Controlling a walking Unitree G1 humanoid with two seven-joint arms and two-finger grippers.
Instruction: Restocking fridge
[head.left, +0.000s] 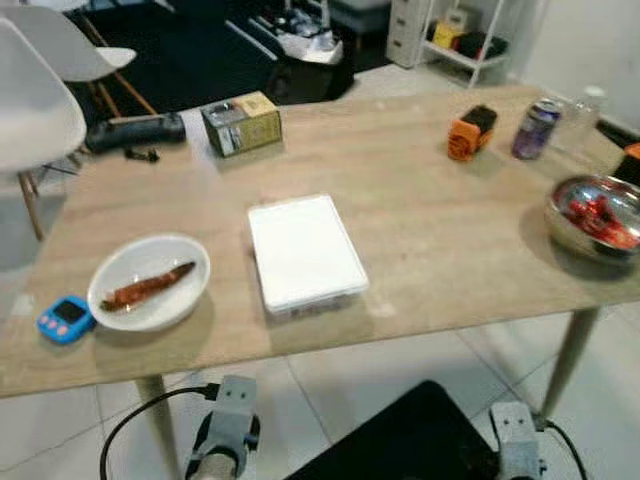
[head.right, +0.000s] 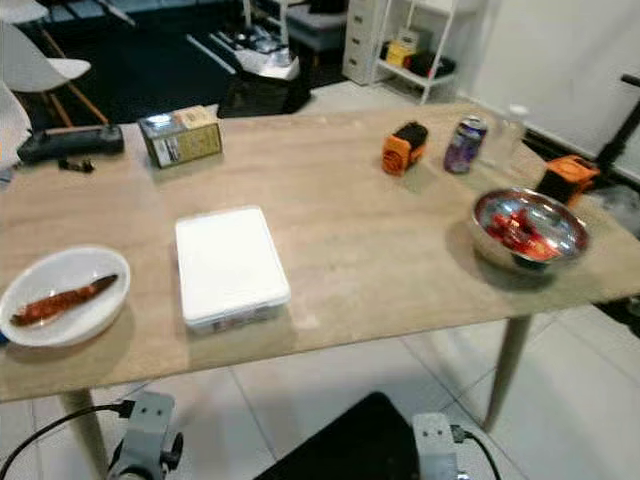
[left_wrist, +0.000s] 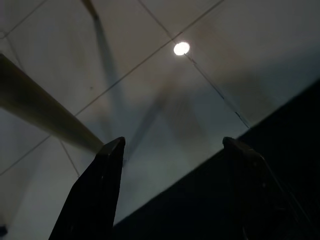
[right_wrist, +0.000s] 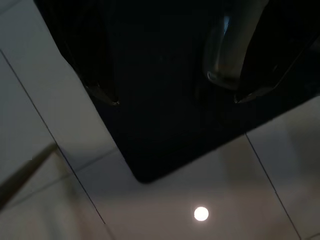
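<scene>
**Both arms low and idle, food spread across the wooden surface**

Wooden surface sat in front of the robot, seen from above. White lidded container lay flat near the front edge, roughly mid-surface. To its left, white bowl held a brownish piece of food; blue timer lay just beside the bowl at the left edge. Metal bowl with red food sat at the right end. Toward the far side: small carton left of centre, orange-and-black object and a purple can to the right, clear bottle just beside the can. Black oblong item lay at the far left corner. White chair stood beyond the left end.

Both arms hung below the front edge, wrists visible at the bottom of the head views. Left claw pointed at the tiled floor, fingers spread apart, nothing between them; a surface leg ran past nearby. Right claw also had its fingers apart and empty, over a dark panel and pale tiles. Both wrist views were dim, each with a bright light spot reflected on the floor.
</scene>
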